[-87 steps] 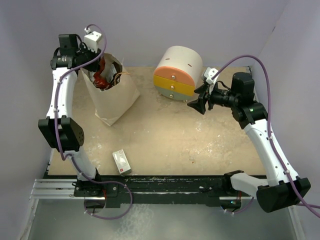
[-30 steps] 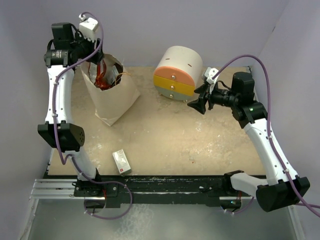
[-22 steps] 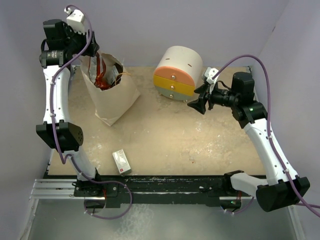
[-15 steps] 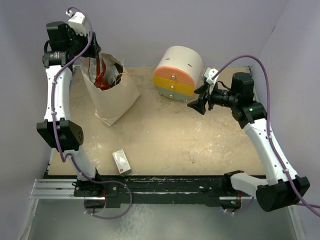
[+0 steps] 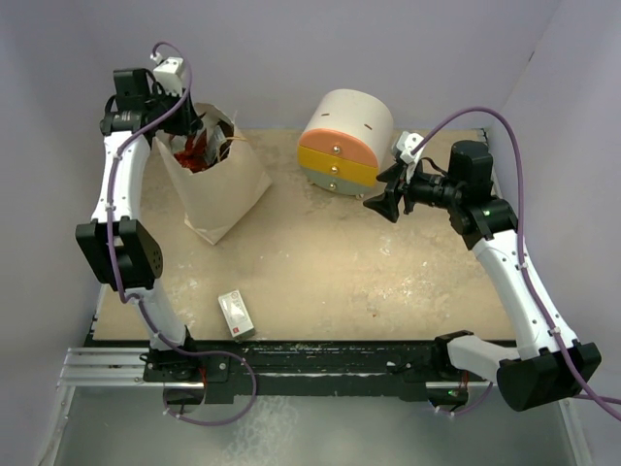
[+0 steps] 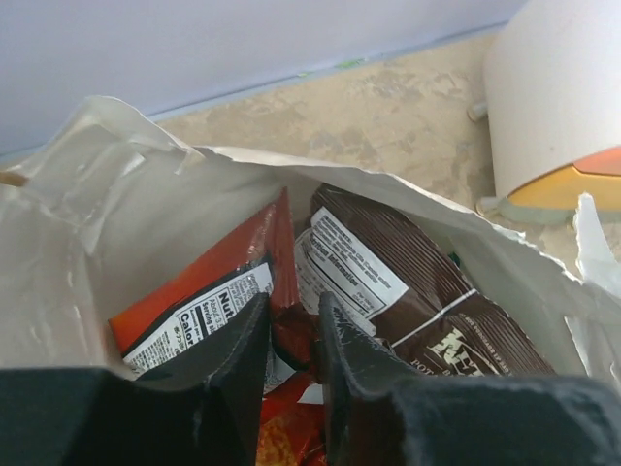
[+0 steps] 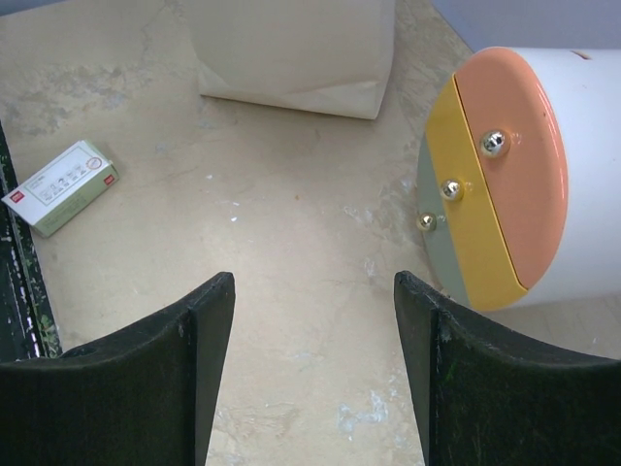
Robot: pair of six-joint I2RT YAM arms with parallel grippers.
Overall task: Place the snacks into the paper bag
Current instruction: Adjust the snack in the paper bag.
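The paper bag (image 5: 221, 189) stands open at the back left; in the left wrist view its rim (image 6: 146, 165) fills the frame. Inside lie a dark brown chip bag (image 6: 427, 311), an orange-red packet with a white label (image 6: 194, 296) and a red-brown packet (image 6: 289, 335). My left gripper (image 5: 189, 131) is at the bag's mouth, and in its own view (image 6: 291, 303) the jaws are nearly closed on the red-brown packet's edge. My right gripper (image 5: 376, 206) hovers open and empty over the table, also in the right wrist view (image 7: 315, 282).
A round white, orange and yellow drawer unit (image 5: 344, 141) stands at the back centre, close to my right gripper (image 7: 514, 175). A small white box with red marks (image 5: 236, 314) lies near the front left edge (image 7: 61, 186). The bag's base shows in the right wrist view (image 7: 291, 58).
My left gripper rose above the bag, drawing a red packet upward, then came back down to the bag's mouth. The right arm has not moved.
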